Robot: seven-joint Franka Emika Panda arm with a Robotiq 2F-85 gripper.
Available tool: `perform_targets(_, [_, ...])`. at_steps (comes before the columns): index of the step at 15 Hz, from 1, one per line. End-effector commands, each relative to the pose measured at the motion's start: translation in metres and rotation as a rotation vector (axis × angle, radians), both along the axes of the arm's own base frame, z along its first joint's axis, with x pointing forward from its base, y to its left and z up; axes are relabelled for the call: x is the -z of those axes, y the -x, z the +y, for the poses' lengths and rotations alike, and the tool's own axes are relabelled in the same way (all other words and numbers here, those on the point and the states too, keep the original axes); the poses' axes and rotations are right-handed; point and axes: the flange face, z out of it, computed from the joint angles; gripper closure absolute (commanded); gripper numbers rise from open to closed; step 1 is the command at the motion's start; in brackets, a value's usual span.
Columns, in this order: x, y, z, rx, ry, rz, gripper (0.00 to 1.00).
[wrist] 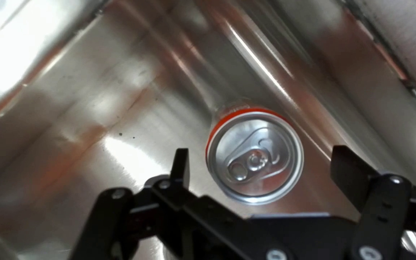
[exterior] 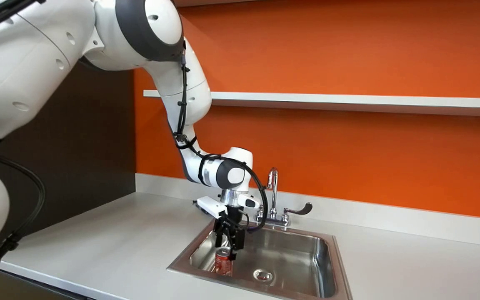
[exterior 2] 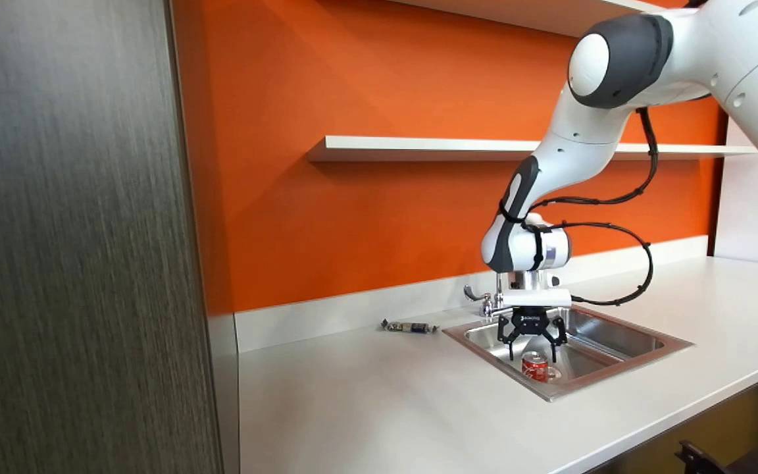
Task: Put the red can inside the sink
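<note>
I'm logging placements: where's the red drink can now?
In an exterior view, the red drink can stands in the rectangular steel sink, left of the round metal drain; the wrist view shows it between the fingers of the open black hand.

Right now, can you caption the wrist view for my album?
Red can standing in the sink, seen between open fingers.

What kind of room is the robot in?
Probably a kitchen or break room. There's a steel sink with a chrome faucet, set into a pale countertop. Home or office, I can't tell.
</note>
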Motion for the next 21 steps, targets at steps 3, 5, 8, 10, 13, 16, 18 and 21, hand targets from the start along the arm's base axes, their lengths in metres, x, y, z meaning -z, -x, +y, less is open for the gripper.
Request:
perform_targets(3, [-0.037,-0.002,-0.010,0.010,0.008,-0.048,0.00])
perform_targets(5, [-0.053,-0.001,-0.012,0.001,0.018,-0.068,0.00])
perform_targets(8, [-0.078,0.002,-0.010,-0.079,0.040,-0.106,0.00])
perform_targets(10, [-0.095,0.008,-0.005,-0.161,0.056,-0.140,0.00])
perform_targets(13, [-0.117,0.026,0.005,-0.288,0.080,-0.171,0.00])
perform_targets(16, [-0.135,0.054,0.018,-0.377,0.081,-0.182,0.00])
perform_targets(18, [-0.143,0.075,0.028,-0.424,0.075,-0.178,0.00])
perform_targets(21, [-0.153,0.108,0.046,-0.483,0.063,-0.175,0.00])
